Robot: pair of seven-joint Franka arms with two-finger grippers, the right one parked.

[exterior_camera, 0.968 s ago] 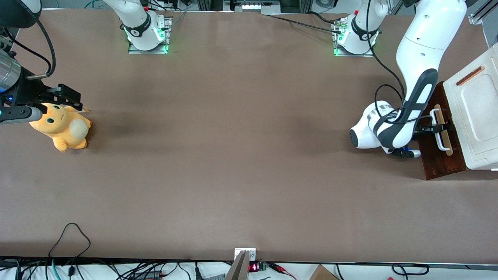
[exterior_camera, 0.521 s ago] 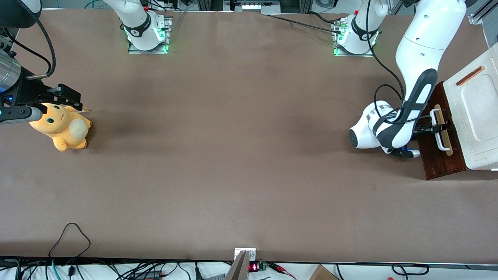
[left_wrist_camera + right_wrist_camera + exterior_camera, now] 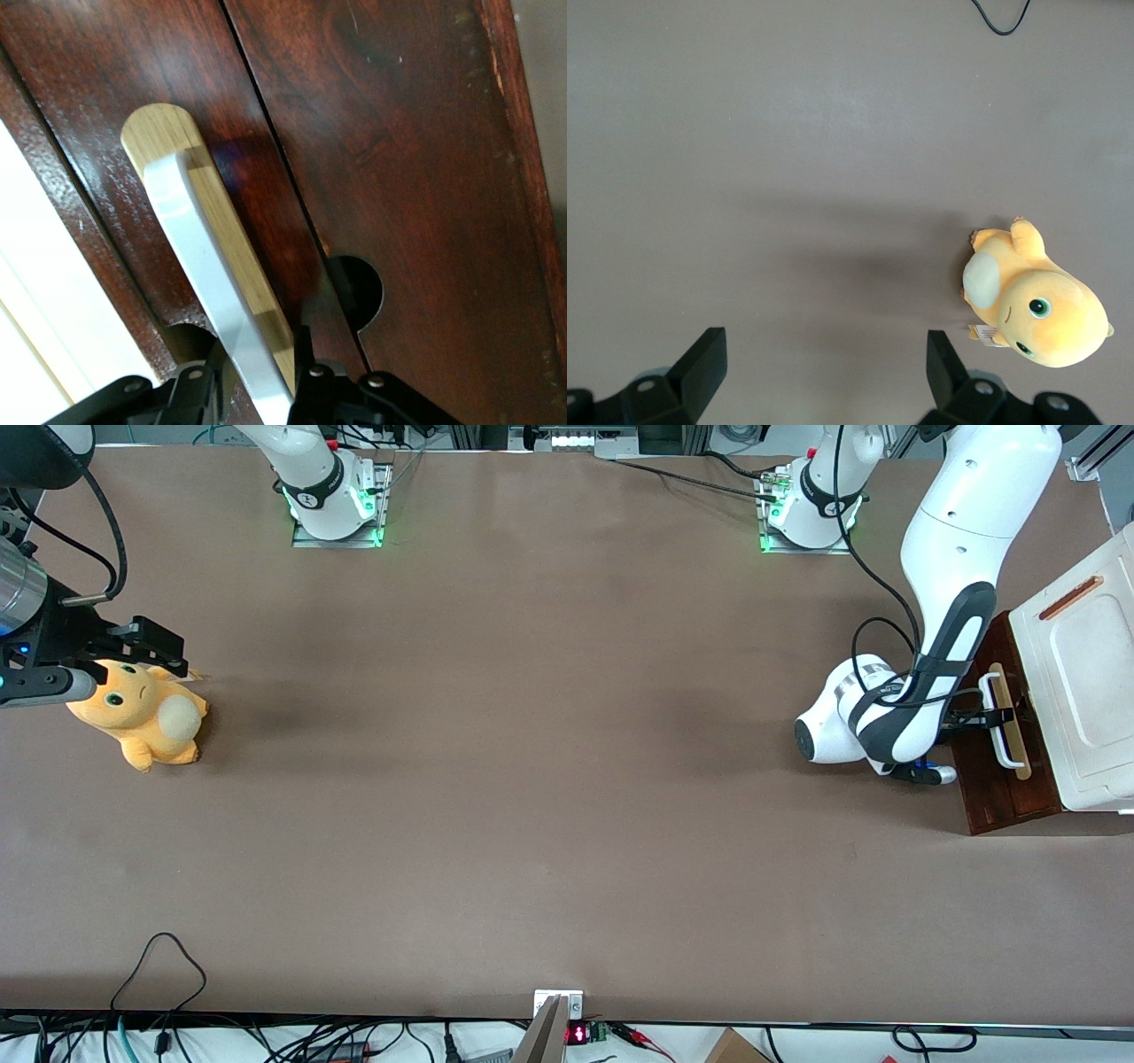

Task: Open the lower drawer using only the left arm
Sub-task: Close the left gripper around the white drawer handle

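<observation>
The left arm (image 3: 952,576) reaches down at the working arm's end of the worktop (image 3: 532,779), its gripper (image 3: 999,717) set against the front of the lower drawer (image 3: 997,797). In the wrist view the gripper (image 3: 259,382) has one black finger on each side of the white bar handle (image 3: 208,274), the fingers (image 3: 306,372) drawn in narrow with the bar between them and pressed close against it, so they are holding the handle. Directly under the bar, between the fingers, lies the pale wood strip (image 3: 177,150), whose rounded end runs out past the fingertips along the dark reddish-brown wood. A thin seam in the wood runs beside the strip, and just beside one finger a dark round notch (image 3: 359,288) cuts into that seam.

In the front view the drawer's dark front shows beside the white cabinet top (image 3: 1076,682), with the handle (image 3: 997,722) lying along it and the fingers meeting the bar near its middle. No light wood of the inside shows; whether the drawer stands out from the cabinet at all cannot be told. A black cable (image 3: 873,638) loops from the arm just away from the fingers.

Well apart from the fingers, toward the parked arm's end, an orange plush (image 3: 142,713) lies on the worktop.
</observation>
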